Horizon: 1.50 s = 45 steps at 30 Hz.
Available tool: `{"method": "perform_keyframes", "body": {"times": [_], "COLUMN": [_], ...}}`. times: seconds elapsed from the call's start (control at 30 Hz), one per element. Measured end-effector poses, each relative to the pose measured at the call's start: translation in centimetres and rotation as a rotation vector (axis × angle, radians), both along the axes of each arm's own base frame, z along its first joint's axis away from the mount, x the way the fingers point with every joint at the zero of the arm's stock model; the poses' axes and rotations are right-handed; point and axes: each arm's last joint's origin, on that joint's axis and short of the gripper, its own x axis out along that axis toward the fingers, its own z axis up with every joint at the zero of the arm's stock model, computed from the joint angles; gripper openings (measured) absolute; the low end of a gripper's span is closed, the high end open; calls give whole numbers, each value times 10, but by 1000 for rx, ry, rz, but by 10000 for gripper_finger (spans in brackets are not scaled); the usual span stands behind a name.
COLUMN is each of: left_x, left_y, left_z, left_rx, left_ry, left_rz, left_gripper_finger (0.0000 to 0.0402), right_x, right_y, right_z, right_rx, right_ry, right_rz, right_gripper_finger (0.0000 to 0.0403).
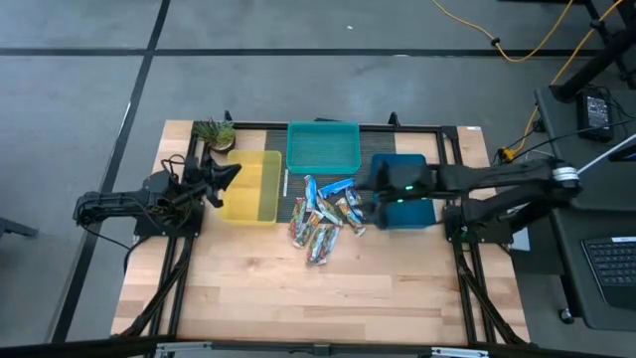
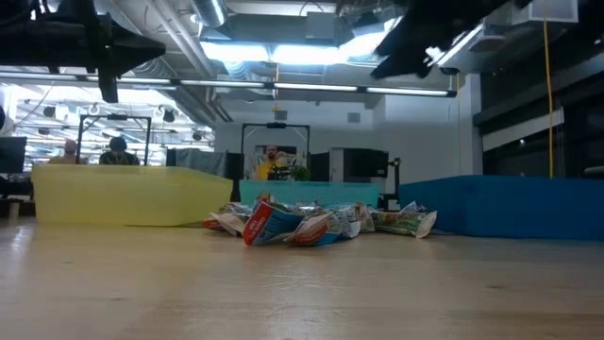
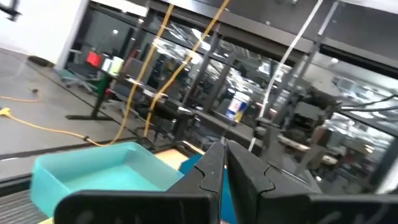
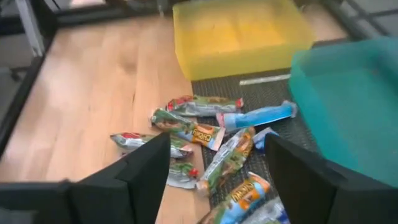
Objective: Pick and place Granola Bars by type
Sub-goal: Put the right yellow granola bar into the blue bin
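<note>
Wooden planks form the desk (image 1: pixel 298 298), with a dark mesh mat along its far part and an open workshop of pipes and ceiling lights beyond.

Granola Bars (image 1: pixel 323 214) lie in one loose heap at the middle of the desk, partly on the mat and partly on bare wood, overlapping and crossing one another. About ten show, though the tangle hides an exact count: two or three blue-white, several tan-green, a few reddish-brown. None sits in a bin yet, so sorting looks barely begun.

Three bins ring the heap: one yellow bin (image 1: pixel 250 186) to its left, one teal bin (image 1: pixel 323 146) behind it, one blue bin (image 1: pixel 402 194) to its right. A small potted plant (image 1: pixel 215 131) stands at the far left corner.

Above the blue bin's near-heap edge hangs the right tool (image 4: pixel 217 180), fingers spread wide and empty, the pile in sight between them. Over the yellow bin's left edge waits the left tool (image 1: pixel 227 175), fingers pressed together, holding nothing.

Because the bars overlap, a descent into the heap could pinch two wrappers at once or nudge neighbours aside. Slick foil may slip from the fingers, and a mixed grab would put the wrong type in a bin.
</note>
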Motion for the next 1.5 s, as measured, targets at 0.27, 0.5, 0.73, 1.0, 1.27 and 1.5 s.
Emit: {"method": "perform_keyframes", "body": {"times": [0.27,0.5,0.73,1.0,1.27,1.5], "left_x": [2,4,4,4,4,4], "left_y": [-2,-4,-6,-6,-5,-5], "left_z": [-7,-11,-11,-10,-10,-10], "left_rx": [17,61,61,22,9,7], "left_ry": [77,133,130,113,103,102], "left_rz": [-93,-161,-200,-207,-197,-187], "left_gripper_finger": [14,14,14,14,14,13], "right_x": [51,73,84,89,91,91], "right_y": [1,-2,-19,-28,-31,-31], "right_z": [-47,-84,-104,-118,-134,-135], "right_rx": [208,254,246,238,225,223], "right_ry": [185,410,627,686,739,754], "right_rz": [-188,-339,-449,-428,-424,-425], "right_gripper_finger": [262,282,310,292,268,213]}}
